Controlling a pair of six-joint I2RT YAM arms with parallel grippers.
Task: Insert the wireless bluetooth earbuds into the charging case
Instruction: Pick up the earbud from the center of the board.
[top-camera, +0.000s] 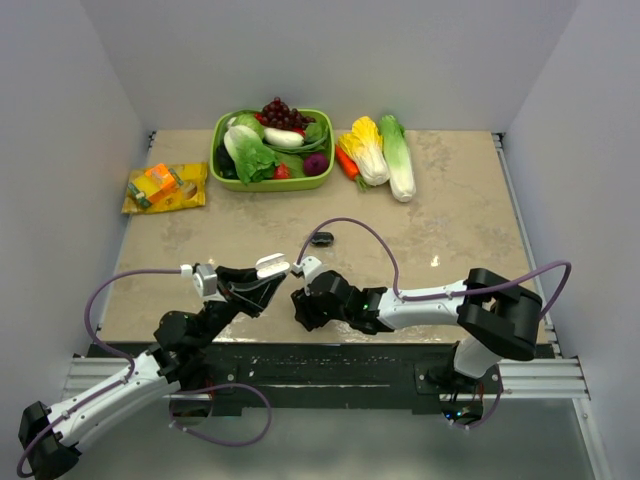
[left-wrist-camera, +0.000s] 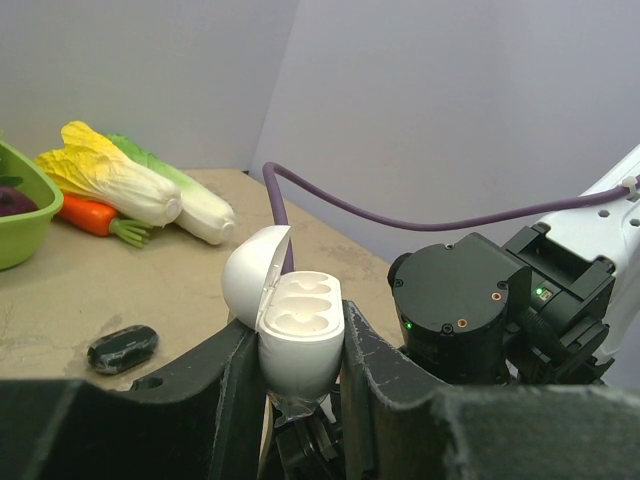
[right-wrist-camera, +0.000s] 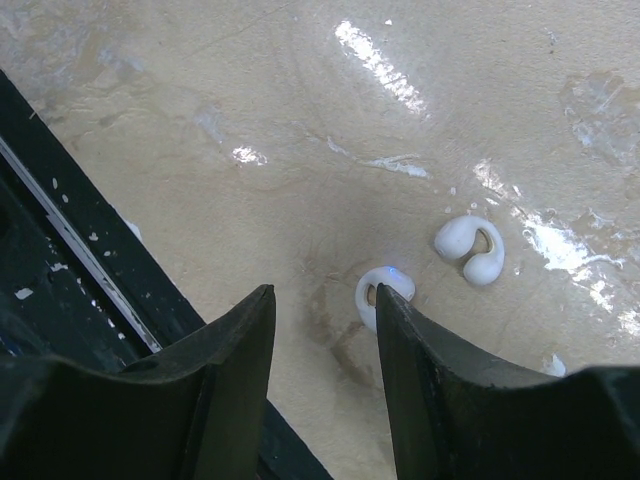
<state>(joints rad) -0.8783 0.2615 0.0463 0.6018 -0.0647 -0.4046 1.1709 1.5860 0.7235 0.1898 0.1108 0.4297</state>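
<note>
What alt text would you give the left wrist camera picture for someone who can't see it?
The left gripper clamps an open white charging case, lid tipped back, both wells empty. Behind it on the tan table lie a small black oval object, two cabbages and a carrot.

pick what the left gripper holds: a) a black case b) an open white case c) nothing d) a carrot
b, the left gripper is clamped on the white case, which stands open and empty between its fingers.
</note>
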